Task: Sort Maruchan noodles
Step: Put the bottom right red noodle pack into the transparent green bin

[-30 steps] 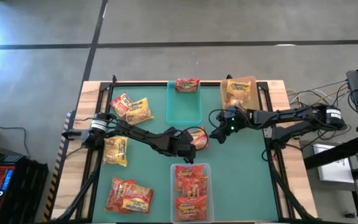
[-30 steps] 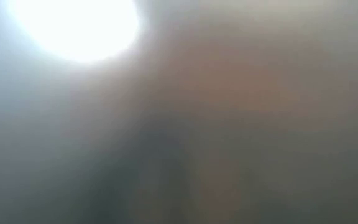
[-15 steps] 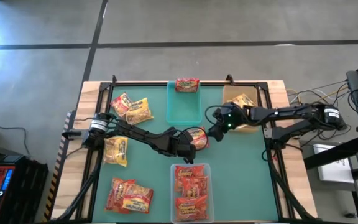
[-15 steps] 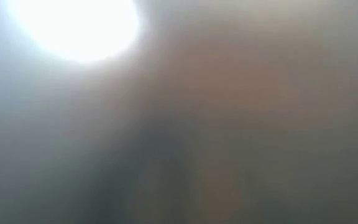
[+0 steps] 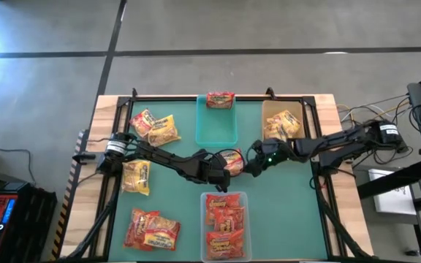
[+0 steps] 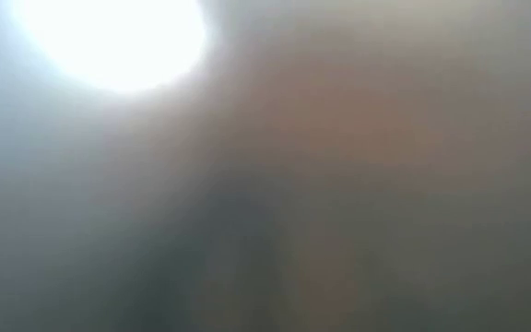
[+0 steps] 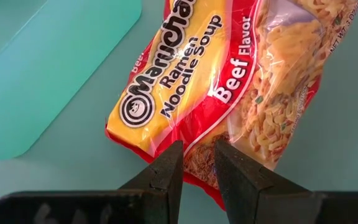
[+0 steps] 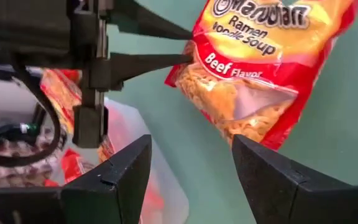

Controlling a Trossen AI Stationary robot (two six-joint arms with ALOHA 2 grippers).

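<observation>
High view: a beef packet (image 5: 232, 161) lies in the middle of the bench (image 5: 283, 212), between the two arms. The left hand (image 5: 223, 172) holds it at the corner nearest the clear bin (image 5: 225, 216); the right hand (image 5: 254, 165) sits just beside its opposite side, so both arms are about equally near. The packet's long axis seems to run slantwise between the teal bin (image 5: 216, 124) and the clear bin. Other packets lie loose along the bench's left side.

Low view: nothing but glare and blur; no help.

Left wrist view: the left hand (image 7: 197, 163) pinches the packet's (image 7: 229, 81) crimped edge at one corner, fingers nearly together on the plastic. The packet stretches away from the hand.

Right wrist view: the right hand (image 8: 191, 165) is spread wide and holds nothing. The packet (image 8: 263, 68) lies just ahead of it, with the left hand (image 8: 185, 46) gripping the corner on the far side. My judgement: a hand-over or a joint lift is coming, and the right hand must close in on the packet's free end.
</observation>
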